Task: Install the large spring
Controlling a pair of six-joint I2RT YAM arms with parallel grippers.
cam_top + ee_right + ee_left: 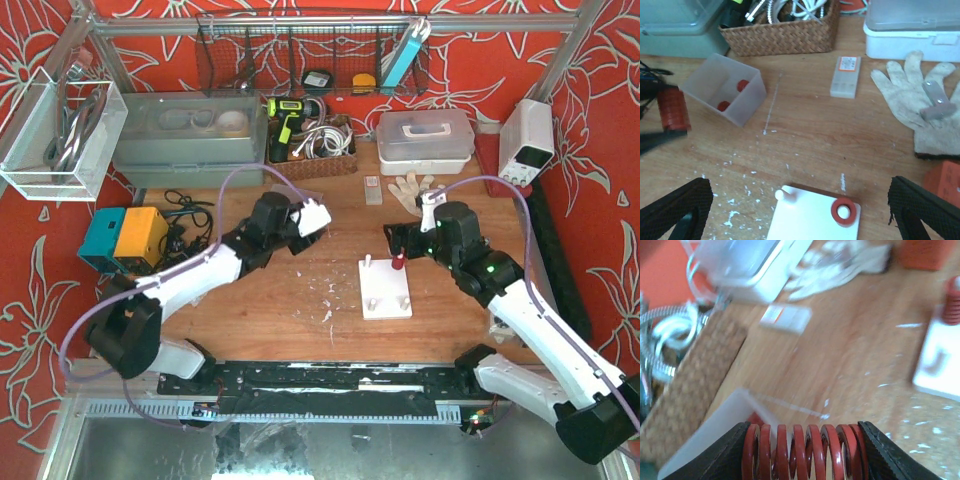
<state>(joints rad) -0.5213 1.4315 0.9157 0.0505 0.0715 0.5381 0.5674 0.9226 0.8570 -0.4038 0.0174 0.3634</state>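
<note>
1. The left gripper (802, 460) is closed on the large red spring (802, 447). The spring lies crosswise between the two black fingers (725, 457), with one end of the coil against each pad.
2. In the right wrist view the same spring (672, 109) shows at the left edge, well apart from the white base plate (807, 222) and not on any peg.
3. A translucent plastic box (747, 102) sits just beside the left gripper, with two small red parts (742, 85) inside. The left wrist view is blurred, so it gives only a pale corner of the box.
4. The right gripper (800, 202) is spread wide and holds nothing. One black finger (677, 210) is at each lower corner of its own view, with the base plate between them.
5. The base plate lies flat on the wooden table (250, 310). A bare peg (782, 195) stands at its far-left corner in the right wrist view.
6. A smaller red spring (843, 211) is seated over another peg just to the right of the bare one.
7. Farther out on the table are a white work glove (912, 100), a small labelled white card (845, 77), a wicker basket (782, 35) of cables and a lidded white container (912, 32).
</note>
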